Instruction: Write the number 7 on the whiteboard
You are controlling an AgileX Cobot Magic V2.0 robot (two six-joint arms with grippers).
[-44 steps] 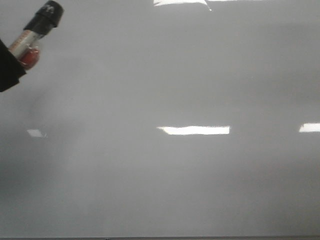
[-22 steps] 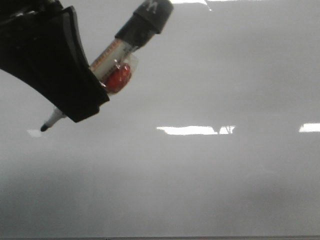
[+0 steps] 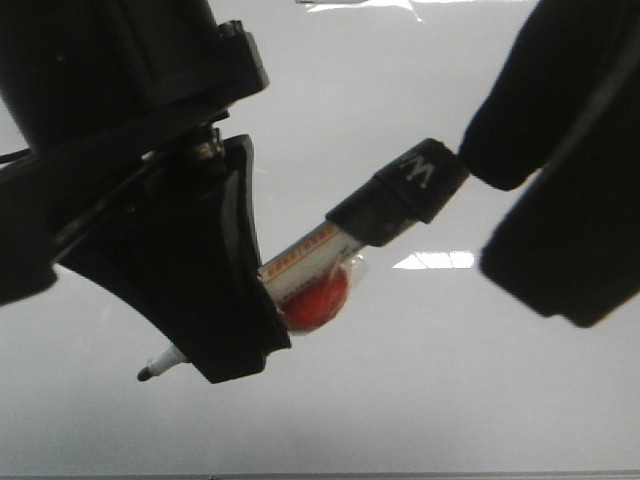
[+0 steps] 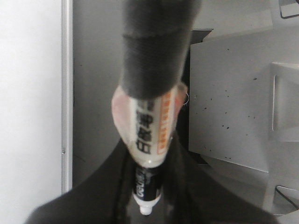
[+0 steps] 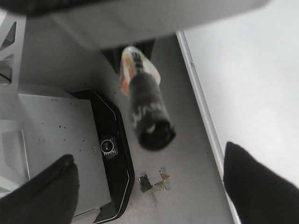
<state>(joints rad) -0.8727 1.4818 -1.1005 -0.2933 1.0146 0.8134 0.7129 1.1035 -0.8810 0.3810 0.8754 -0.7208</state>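
The whiteboard (image 3: 450,400) is a glossy pale grey surface behind both arms; no number 7 shows on it. My left gripper (image 3: 235,345) is shut on a marker (image 3: 305,262), which lies slanted with its dark nib (image 3: 146,374) low on the left and its black end piece (image 3: 400,195) up on the right. In the left wrist view the marker (image 4: 149,135) runs between the shut fingers (image 4: 93,200). My right gripper (image 3: 495,220) stands open just beyond the black end piece. Its two dark fingers (image 5: 252,186) sit wide apart, with the marker's end (image 5: 154,130) ahead of them.
The whiteboard's thin metal edge (image 4: 67,93) borders a grey tabletop (image 5: 187,154). Beside it sit a pale metal base plate (image 4: 229,102), a black camera housing (image 5: 110,147) and a scrap of tape (image 5: 154,182). Glare patches (image 3: 435,260) mark the board.
My left gripper has carried the marker rightward and lower, toward the middle of the front view. The right gripper has come into view on the right, next to the marker's black end.
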